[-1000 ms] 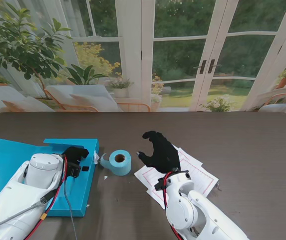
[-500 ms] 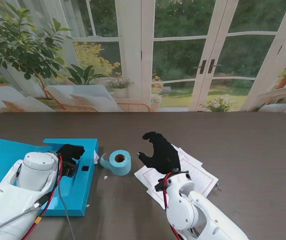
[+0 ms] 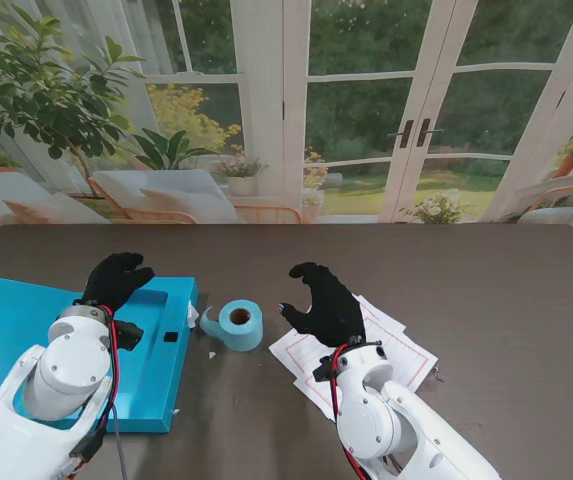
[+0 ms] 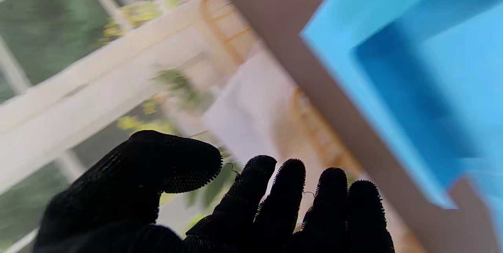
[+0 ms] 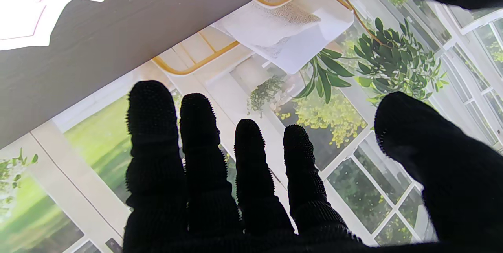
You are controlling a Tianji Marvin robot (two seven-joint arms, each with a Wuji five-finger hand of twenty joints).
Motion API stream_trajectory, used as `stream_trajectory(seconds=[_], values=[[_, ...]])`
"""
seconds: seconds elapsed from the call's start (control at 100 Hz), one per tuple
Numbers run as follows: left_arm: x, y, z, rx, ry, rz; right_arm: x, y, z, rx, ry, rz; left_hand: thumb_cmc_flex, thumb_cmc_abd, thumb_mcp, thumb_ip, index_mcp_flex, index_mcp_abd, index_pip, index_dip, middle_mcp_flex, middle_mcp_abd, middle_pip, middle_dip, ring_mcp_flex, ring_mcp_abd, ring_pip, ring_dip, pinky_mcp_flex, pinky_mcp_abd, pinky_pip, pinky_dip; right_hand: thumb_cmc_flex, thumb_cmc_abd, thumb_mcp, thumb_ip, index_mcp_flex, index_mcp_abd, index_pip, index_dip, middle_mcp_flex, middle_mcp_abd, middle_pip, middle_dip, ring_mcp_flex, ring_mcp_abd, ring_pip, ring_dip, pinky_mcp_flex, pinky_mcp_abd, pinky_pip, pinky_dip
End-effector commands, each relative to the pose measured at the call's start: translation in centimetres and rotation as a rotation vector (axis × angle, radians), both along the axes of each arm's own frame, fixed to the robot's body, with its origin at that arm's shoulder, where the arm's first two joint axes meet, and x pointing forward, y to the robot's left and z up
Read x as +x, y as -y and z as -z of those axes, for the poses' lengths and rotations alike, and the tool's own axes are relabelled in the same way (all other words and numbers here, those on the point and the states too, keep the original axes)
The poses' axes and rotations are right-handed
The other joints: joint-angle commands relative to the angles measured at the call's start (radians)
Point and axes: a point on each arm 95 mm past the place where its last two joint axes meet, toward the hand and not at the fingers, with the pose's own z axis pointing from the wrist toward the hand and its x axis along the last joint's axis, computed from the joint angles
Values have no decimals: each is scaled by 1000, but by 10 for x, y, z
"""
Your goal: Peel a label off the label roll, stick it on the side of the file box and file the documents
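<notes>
The blue file box (image 3: 156, 370) lies flat and open at the left of the table; its wall (image 4: 393, 80) fills one side of the left wrist view. My left hand (image 3: 114, 282) hovers over the box's far edge, open, fingers (image 4: 259, 198) extended and holding nothing. The light-blue label roll (image 3: 238, 324) stands just right of the box with a loose tail of label toward the box. White documents (image 3: 396, 350) lie to the right of the roll; a corner of them (image 5: 43, 5) shows in the right wrist view. My right hand (image 3: 328, 303) is raised over the papers' left edge, open and holding nothing.
The dark wooden table (image 3: 486, 280) stretches to the right and back. A tiny white scrap (image 3: 212, 354) lies near the roll. Beyond the far edge is a backdrop of windows, chairs and plants.
My left hand has lifted out of the file box, its fingers now spread. The right hand, roll and papers stay put.
</notes>
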Motion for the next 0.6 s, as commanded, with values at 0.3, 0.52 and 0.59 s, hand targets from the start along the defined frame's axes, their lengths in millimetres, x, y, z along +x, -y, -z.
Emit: stream_trajectory(seconds=[0.3,0.52,0.59], values=[[-22,33,-3,-85,224,259,1,30,-11,-34,37,-19,-14,-34,11,-11,49,-111,-33,-21,3,-115,-62,-254,-24,-72,-155,-257,-48,-53,-137,-287,-34,21,-26,9,28,-33,-19,-10,8,1,-28,-7,-23,-23,-38,-13,-486,-11,-22,9],[-27,44,6,-80,255,339,3,58,-10,-75,34,-16,-14,-33,12,-11,31,-126,-50,-30,-15,-144,-75,-284,-34,-99,-182,-276,-62,-69,-150,-323,-37,24,-34,9,30,-40,-24,-11,-2,-6,-36,-7,-37,-29,-71,-26,-488,-13,-32,6],[-29,46,8,-85,268,355,3,70,-7,-98,31,-14,-14,-32,11,-12,29,-130,-53,-33,-14,-146,-76,-290,-35,-101,-184,-280,-65,-70,-154,-332,-38,21,-38,9,34,-49,-27,-12,-5,-9,-37,-7,-45,-31,-86,-32,-491,-15,-38,4]])
